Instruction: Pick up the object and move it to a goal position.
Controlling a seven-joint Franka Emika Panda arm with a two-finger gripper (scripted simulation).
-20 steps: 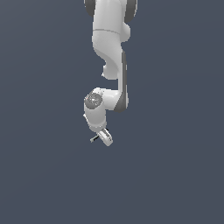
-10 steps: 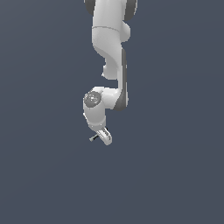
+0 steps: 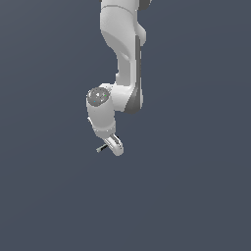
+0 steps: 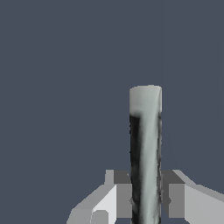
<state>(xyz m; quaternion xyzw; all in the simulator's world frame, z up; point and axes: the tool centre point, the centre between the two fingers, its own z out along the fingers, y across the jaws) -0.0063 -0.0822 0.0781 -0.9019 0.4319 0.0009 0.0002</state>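
The object is a thin stick with a grey shaft and a dark streak. In the wrist view the object (image 4: 146, 148) runs up between the two fingers, whose pads (image 4: 124, 197) press against its sides. My gripper (image 4: 146, 199) is shut on it. In the exterior view the gripper (image 3: 115, 144) hangs below the white arm, and a short end of the object (image 3: 101, 148) pokes out toward the exterior view's left. Nothing that marks a goal position shows in either view.
Only the white arm (image 3: 122, 54) reaching down from above and a plain dark grey background (image 3: 196, 196) are in view.
The gripper with the object has risen slightly and shifted a little to the exterior view's left. The grip has not changed.
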